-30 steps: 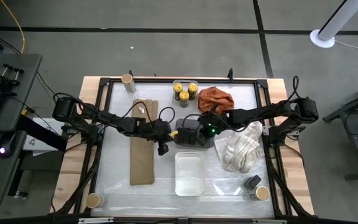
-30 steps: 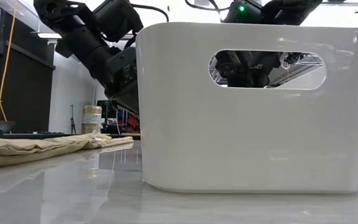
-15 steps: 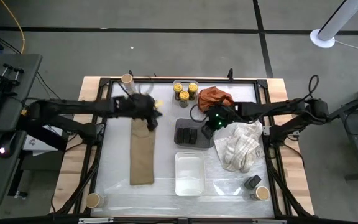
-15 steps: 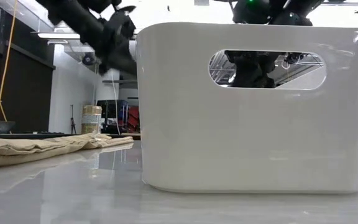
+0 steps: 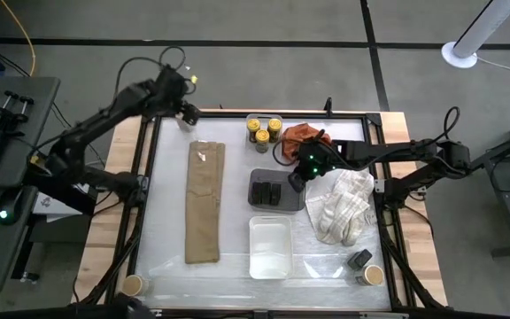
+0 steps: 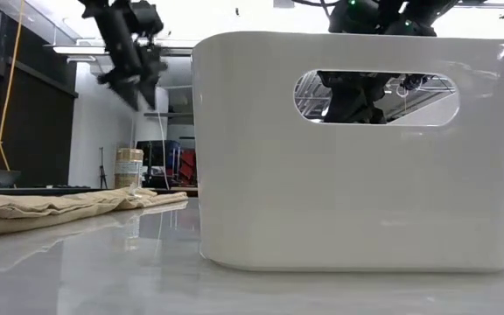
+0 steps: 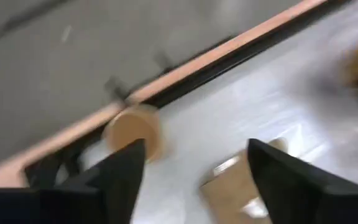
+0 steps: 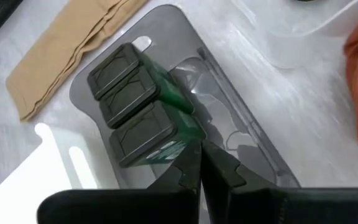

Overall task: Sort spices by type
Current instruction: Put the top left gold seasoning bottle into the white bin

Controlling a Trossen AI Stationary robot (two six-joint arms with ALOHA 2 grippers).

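Observation:
My left gripper (image 7: 197, 180) hangs open in the air above the table's far left corner. A round tan-topped tub (image 7: 132, 130) stands on the table there, just beyond its fingers and untouched. My right gripper (image 8: 201, 165) is shut and hovers over the grey tray (image 8: 229, 134). Three dark grey tins (image 8: 129, 102) lie side by side in that tray. Whether its fingertips touch the nearest tin, I cannot tell. Three yellow-lidded jars (image 5: 262, 131) stand together at the far edge. Another tin (image 5: 359, 259) and tub (image 5: 373, 275) sit at the near right, and a tub (image 5: 132, 284) at the near left.
A white tray (image 5: 270, 246) stands near the front and fills most of the low view. A folded tan cloth (image 5: 204, 202) lies left of the trays. An orange cloth (image 5: 306, 139) and a white towel (image 5: 343, 208) lie on the right. A black frame runs round the table's edges.
My left gripper has swung from beside the grey tray up and away to the table's far left corner, over the tub there. My right gripper has risen out of the grey tray and drawn back a little toward the right. The three tins stay in the tray.

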